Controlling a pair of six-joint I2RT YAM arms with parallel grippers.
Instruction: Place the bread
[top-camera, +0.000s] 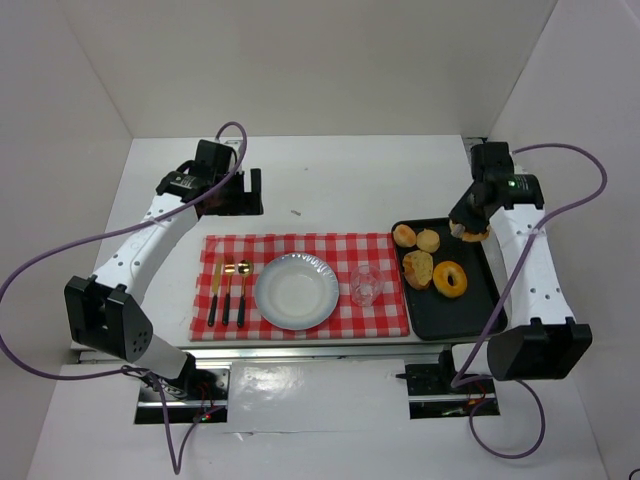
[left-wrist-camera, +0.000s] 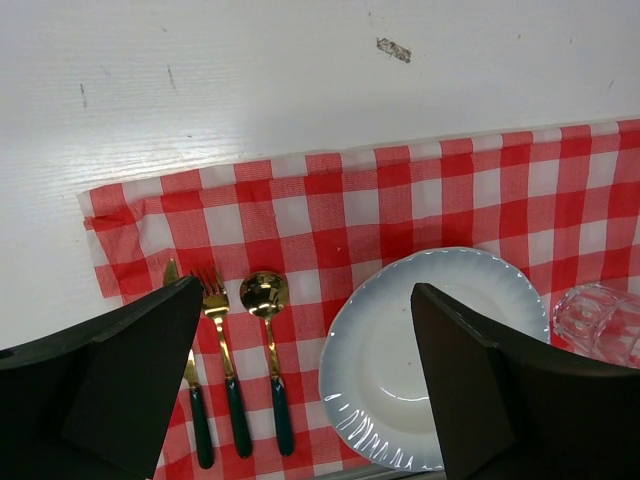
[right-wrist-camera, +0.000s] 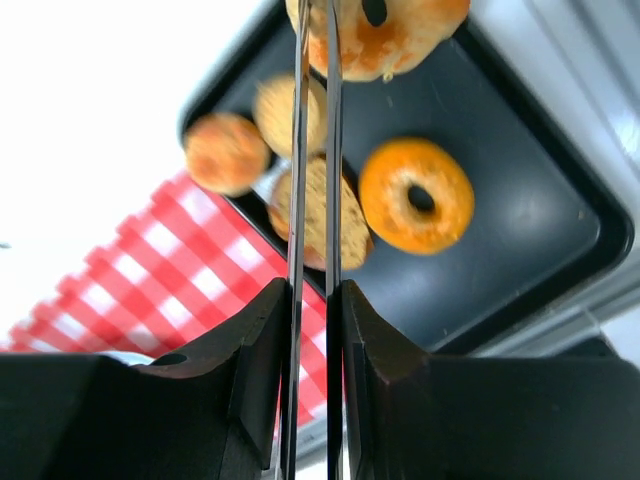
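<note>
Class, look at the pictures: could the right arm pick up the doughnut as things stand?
Probably not yet: the right pincer is shut on a roll above the tray, so it is occupied. The doughnut itself lies uncovered.

Lab booth, white walls (top-camera: 330, 60) enclosing the table (top-camera: 340, 180).

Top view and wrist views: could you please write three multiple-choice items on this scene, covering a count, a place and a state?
1. How many pieces of cutlery lie beside the plate? A. two B. three C. five
2. Where is the doughnut? A. on the plate B. on the tray C. among the cutlery
3. How is the left gripper? A. open, empty B. shut on the doughnut C. shut on cutlery
Answers: 1 B, three lie side by side; 2 B, it lies on the black tray; 3 A, its fingers stand wide apart with nothing between them.
</note>
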